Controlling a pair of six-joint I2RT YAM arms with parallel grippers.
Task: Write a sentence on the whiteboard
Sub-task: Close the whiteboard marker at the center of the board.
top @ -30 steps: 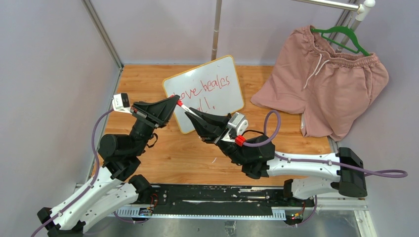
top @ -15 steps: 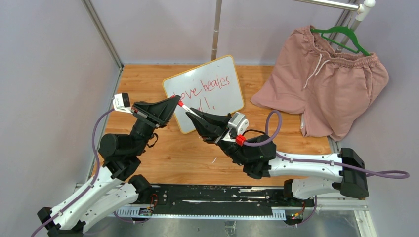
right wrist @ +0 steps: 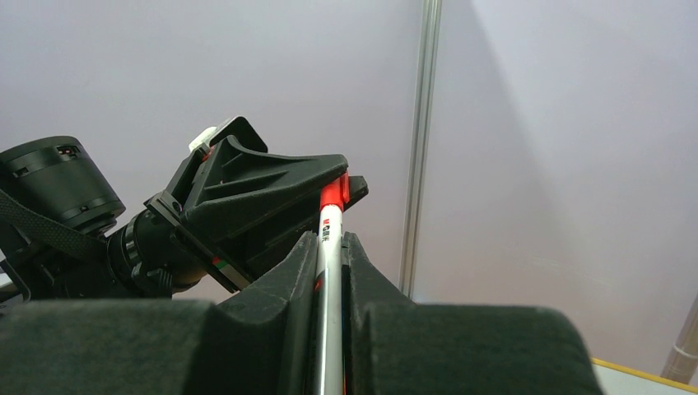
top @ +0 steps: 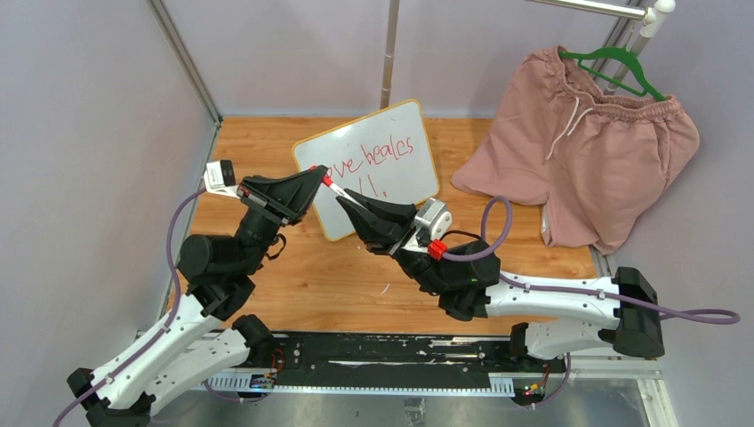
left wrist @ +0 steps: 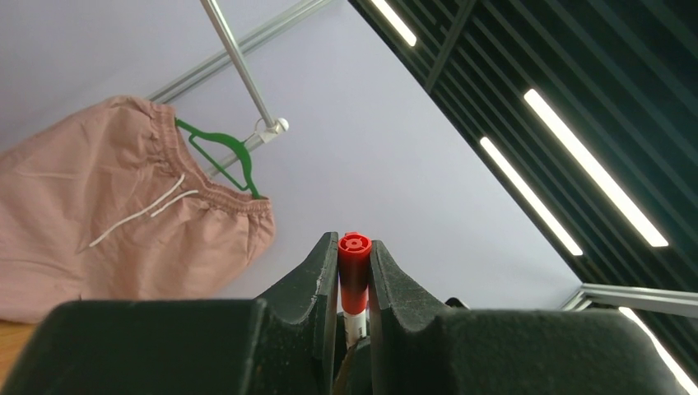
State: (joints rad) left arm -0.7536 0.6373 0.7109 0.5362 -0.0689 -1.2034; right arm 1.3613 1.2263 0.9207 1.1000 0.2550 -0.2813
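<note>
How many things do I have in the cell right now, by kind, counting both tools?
whiteboard: 1
marker: 1
pink shorts: 1
green hanger: 1
tools: 2, the left tool and the right tool, both shut on the marker
Total: 6

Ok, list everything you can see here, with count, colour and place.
whiteboard: one, white, yellow-framed, back centre of table
sentence: one, red, on the whiteboard
marker: one, white with red end, between both grippers
shorts: one pair, pink, back right
hanger: one, green, holding the shorts
table: one, wooden, underneath
left gripper: one, black, shut on marker's red end
right gripper: one, black, shut on marker's barrel
</note>
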